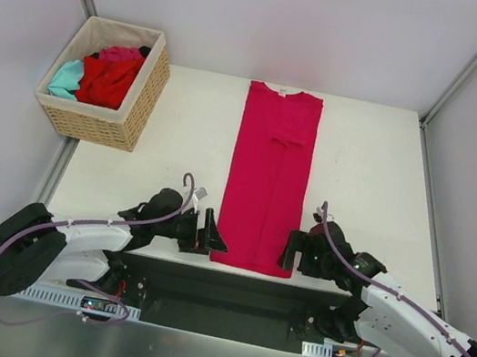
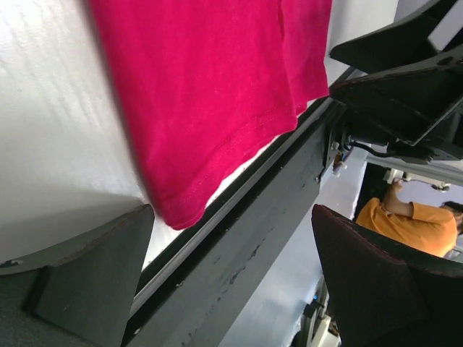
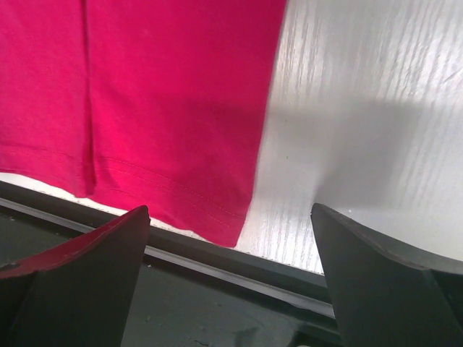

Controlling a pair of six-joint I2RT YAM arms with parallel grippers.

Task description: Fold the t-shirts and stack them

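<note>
Hem of magenta t-shirt (image 1: 267, 179) between left gripper (image 1: 212, 234) and right gripper (image 1: 290, 250); both finger pairs apart, flanking corners.

- A tan wicker basket (image 1: 90, 127) with a pale cloth lining stands at the far left corner.
- White wood-grained table (image 1: 367, 183).
- Person in an orange shirt (image 2: 416, 223), seen past the table's near edge.

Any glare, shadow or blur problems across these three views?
Top view: even light, sharp, the pink t-shirt crisp. Left wrist: table washed out by glare, shirt edge blurred. Right wrist: soft grey shadow across the table, hem stitching clear.
</note>
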